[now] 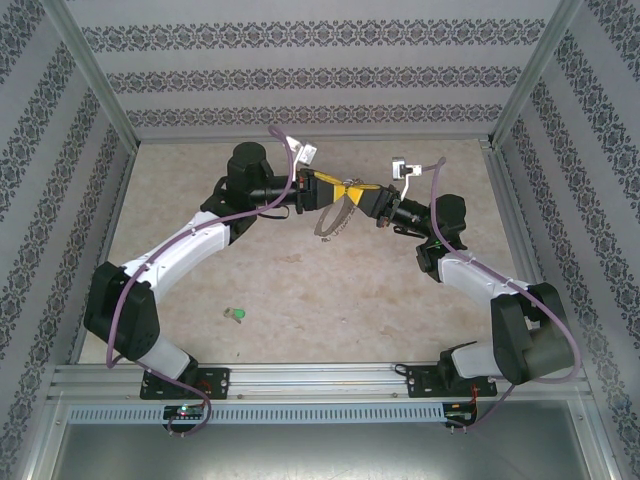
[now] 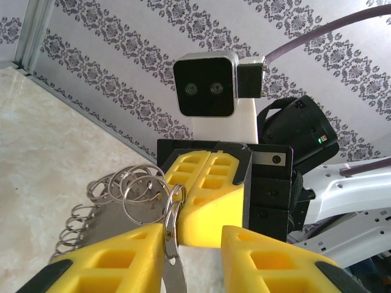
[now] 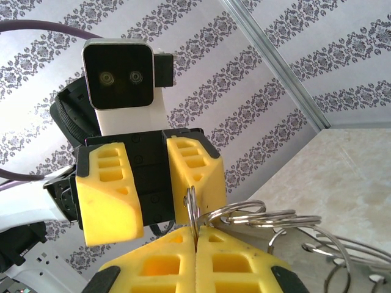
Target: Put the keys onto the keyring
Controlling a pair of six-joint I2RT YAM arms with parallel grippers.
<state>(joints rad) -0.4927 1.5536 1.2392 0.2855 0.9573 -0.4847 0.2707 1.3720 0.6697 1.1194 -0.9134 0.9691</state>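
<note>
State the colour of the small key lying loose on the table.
The key is green; the top view shows it best.

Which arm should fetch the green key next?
Left, probably: the green key lies on its side, and the right gripper is shut on the keyring; the left gripper stands partly open.

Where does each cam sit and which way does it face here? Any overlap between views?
Top external: above and behind the bases, looking down at the table; both arms and the key show.
Left wrist: on the left arm, facing the right end effector and a wall; left end effector at bottom.
Right wrist: on the right arm, facing the left end effector; right end effector at bottom, shut on the keyring.
Shared: both wrist views show the keyring and each other's camera.
</note>
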